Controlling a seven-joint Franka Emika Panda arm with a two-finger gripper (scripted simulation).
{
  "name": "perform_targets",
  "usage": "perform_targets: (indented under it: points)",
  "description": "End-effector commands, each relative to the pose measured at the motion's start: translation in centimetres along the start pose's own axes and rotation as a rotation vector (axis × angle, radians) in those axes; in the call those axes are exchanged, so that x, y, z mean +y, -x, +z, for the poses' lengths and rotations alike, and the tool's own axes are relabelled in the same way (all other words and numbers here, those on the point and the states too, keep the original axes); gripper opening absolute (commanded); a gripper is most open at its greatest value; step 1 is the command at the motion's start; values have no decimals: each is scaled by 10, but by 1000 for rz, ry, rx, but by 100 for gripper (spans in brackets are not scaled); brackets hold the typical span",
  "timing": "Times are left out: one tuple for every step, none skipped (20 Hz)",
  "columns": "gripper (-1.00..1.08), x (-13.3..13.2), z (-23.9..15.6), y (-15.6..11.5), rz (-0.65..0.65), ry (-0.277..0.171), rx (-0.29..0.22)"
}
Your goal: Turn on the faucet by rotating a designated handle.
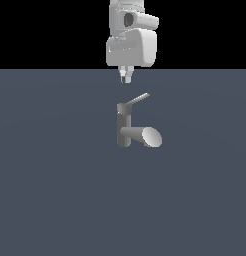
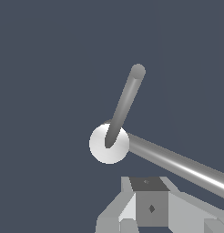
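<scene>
While I am hovering the gripper (image 1: 126, 77) above the faucet (image 1: 126, 127), clear of it, I am judging this the approach step. The handle (image 1: 139, 99) is slanting toward two o'clock off the cap. Whether the jaws are parted I cannot tell. Next I need to descend beside the lever.

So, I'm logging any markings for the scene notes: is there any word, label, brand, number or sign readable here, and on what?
None: no text reads in either view.
The faucet, its handle and the floor are plain grey.
The gripper carries only a small dark diamond mark on its body in the wrist view, not a letter or number.
</scene>
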State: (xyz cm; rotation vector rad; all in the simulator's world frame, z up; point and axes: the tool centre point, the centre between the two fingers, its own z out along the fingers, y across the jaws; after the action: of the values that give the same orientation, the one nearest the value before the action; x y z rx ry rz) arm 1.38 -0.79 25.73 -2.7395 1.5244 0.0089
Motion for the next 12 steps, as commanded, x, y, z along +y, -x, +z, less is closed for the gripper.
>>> perform_targets:
  points:
    - [-100, -9, 14, -17, 62, 0, 3]
    - [-100, -12, 19, -23, 87, 1, 3]
    - [-100, -15, 25, -30, 111, 1, 4]
    - [-100, -18, 30, -37, 134, 1, 5]
    - [-100, -21, 35, -43, 156, 2, 6]
    - [-100, -23, 39, -49, 178, 2, 6]
    - [-100, -25, 44, -55, 198, 2, 7]
    - [-100, -27, 48, -61, 216, 2, 7]
    - [-100, -28, 51, -66, 234, 2, 8]
    - [-100, -30, 55, -71, 251, 2, 8]
    - [-100, -31, 58, -76, 266, 2, 9]
    - [-100, -32, 61, -80, 280, 2, 9]
